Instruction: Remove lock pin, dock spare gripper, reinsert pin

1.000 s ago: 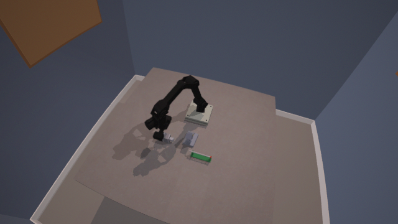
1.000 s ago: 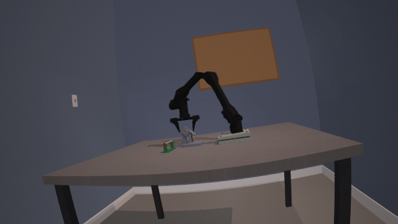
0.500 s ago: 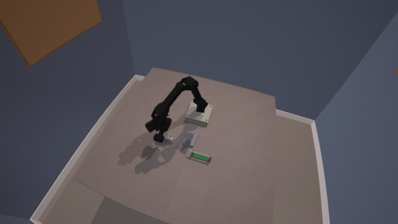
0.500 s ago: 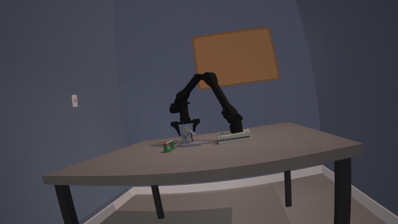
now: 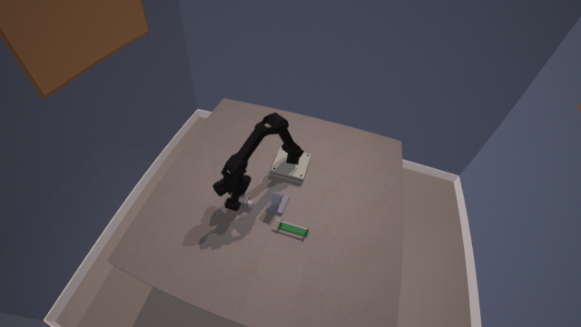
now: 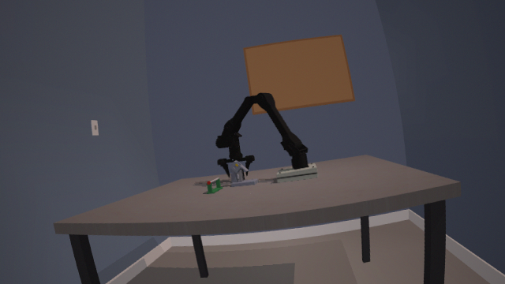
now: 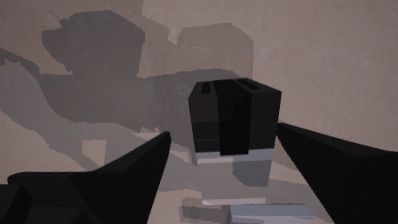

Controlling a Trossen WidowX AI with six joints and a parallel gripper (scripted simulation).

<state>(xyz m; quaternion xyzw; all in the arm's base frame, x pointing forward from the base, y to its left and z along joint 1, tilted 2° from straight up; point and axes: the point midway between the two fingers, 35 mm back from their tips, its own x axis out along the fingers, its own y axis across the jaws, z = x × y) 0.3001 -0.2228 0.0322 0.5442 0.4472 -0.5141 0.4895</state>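
2 fingers [image 5: 232,204] [image 6: 226,167] — open | 1 spare gripper [image 5: 248,202] [image 7: 222,132] — between | 1 mount [image 5: 278,203] [image 6: 244,183] [image 7: 270,215]

The black arm [image 5: 254,141] [image 6: 276,118] arches over—its gripper [image 5: 233,204] [image 6: 237,176] [image 7: 222,132] points down left of centre, fingers wide apart.

An orange rectangular board with a darker frame [image 5: 82,41] [image 6: 300,75] and a small pale switch plate [image 6: 95,123] hang on blue-grey walls [image 5: 318,59] [image 6: 189,71] beyond the table's edges.

Plain room, perhaps a lab: arm-bearing table [image 5: 345,204] [image 6: 316,201].
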